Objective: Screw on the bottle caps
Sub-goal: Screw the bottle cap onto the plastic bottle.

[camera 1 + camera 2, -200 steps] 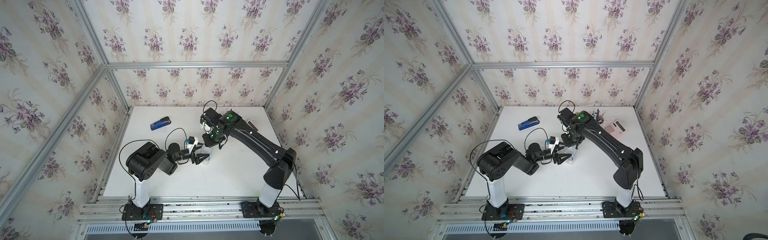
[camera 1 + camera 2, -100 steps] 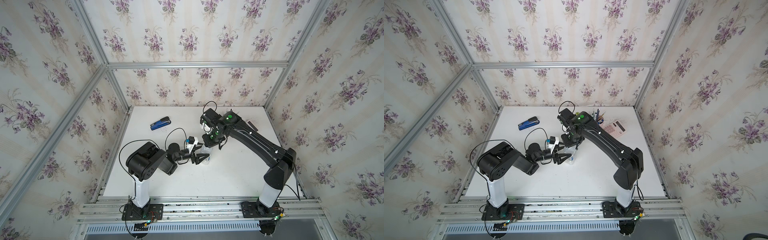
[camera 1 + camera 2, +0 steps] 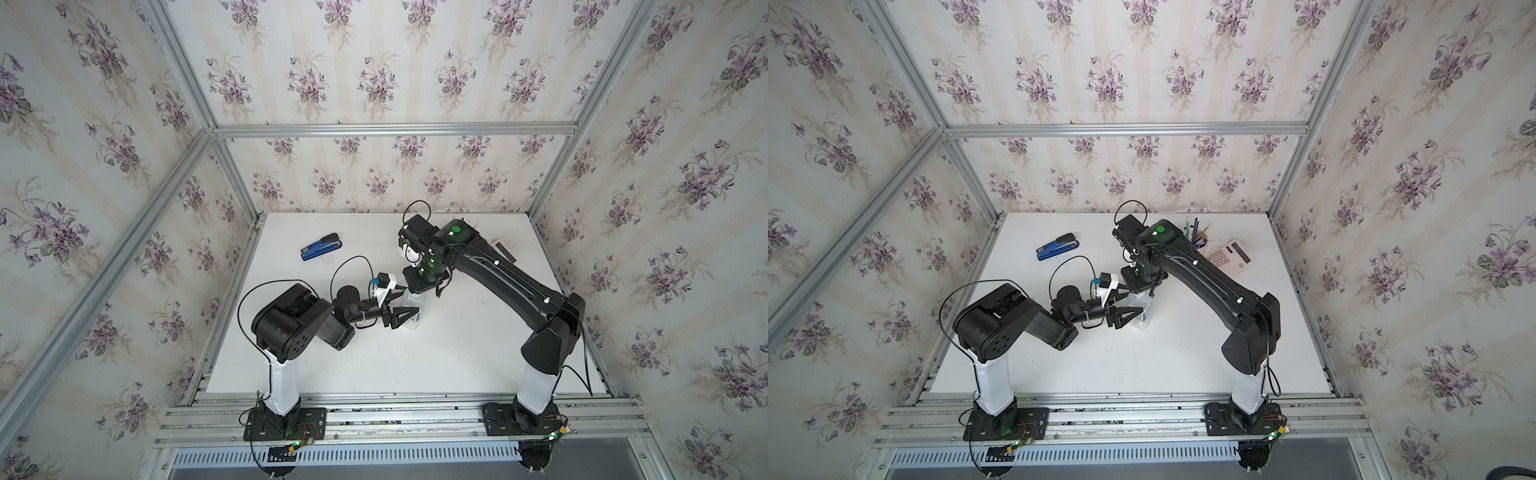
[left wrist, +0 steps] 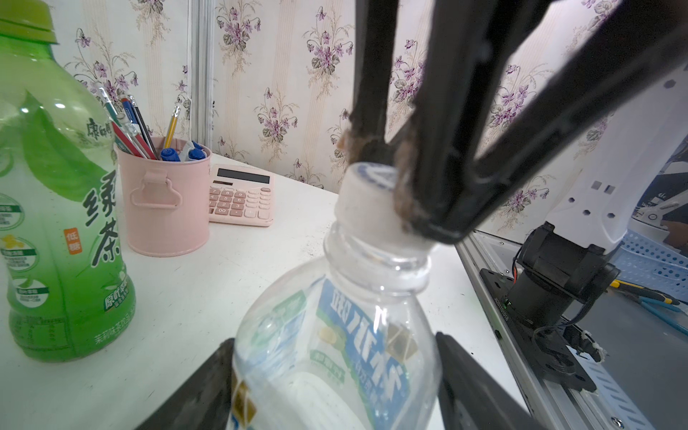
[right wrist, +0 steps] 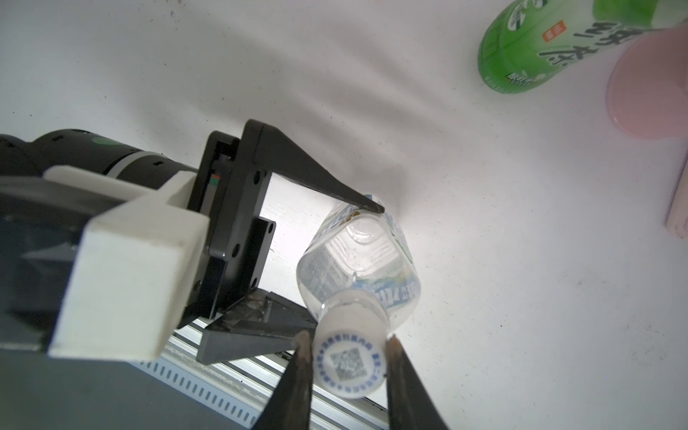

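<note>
The clear bottle (image 3: 412,312) (image 3: 1140,314) stands upright mid-table. My left gripper (image 3: 411,301) (image 4: 335,376) is shut on its labelled body (image 4: 335,335), one finger on each side. The white cap (image 5: 348,363) (image 4: 372,208), printed with a dark square code, sits on the bottle's neck. My right gripper (image 5: 348,359) (image 3: 1139,292) comes down from above and is shut on that cap, its fingers (image 5: 301,372) against the cap's sides. The green bottle (image 4: 56,208) (image 5: 540,44) stands apart near the pen cup, with the yellow-green cap (image 4: 26,18) on top of it.
A pink pen cup (image 4: 167,201) and a pink calculator (image 3: 1229,257) sit at the back right. A blue stapler (image 3: 321,246) lies at the back left. The aluminium rail (image 4: 484,268) runs along the table's edge close to the clear bottle.
</note>
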`<state>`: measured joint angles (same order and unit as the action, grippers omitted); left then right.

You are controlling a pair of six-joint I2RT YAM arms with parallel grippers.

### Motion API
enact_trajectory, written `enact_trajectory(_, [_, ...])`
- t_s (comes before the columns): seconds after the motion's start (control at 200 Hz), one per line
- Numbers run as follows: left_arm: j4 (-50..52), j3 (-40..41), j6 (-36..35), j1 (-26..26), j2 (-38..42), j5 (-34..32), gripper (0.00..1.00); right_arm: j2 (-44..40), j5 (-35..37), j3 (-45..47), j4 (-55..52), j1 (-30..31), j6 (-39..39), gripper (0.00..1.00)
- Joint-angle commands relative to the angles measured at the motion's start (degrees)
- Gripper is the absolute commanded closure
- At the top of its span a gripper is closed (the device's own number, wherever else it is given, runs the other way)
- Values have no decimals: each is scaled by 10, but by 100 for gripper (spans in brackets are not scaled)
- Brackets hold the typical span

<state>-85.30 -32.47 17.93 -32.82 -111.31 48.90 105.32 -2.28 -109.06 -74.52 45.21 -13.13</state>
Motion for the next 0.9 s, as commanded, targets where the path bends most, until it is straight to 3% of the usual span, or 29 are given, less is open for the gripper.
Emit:
enact_trajectory(0.0, [118,4,-9,-2,-6,5,19,2,-3,15,-6,1,2,70])
enact_trajectory(0.33, [116,4,-9,-1,-7,3,19,-9,-6,31,8,1,-1,65])
enact_trajectory(0.48, [116,3,-9,-1,-7,4,19,-21,-1,36,9,1,-4,48])
enact_trajectory(0.669, [117,3,-9,-1,-7,5,19,-44,-16,41,33,1,-5,16])
enact_trajectory(0.814, [117,3,-9,-1,-8,5,19,-94,10,73,87,-4,-5,14])
enact_trajectory(0.894, [115,4,-9,-1,-8,6,19,-153,-33,140,175,-28,-2,15])
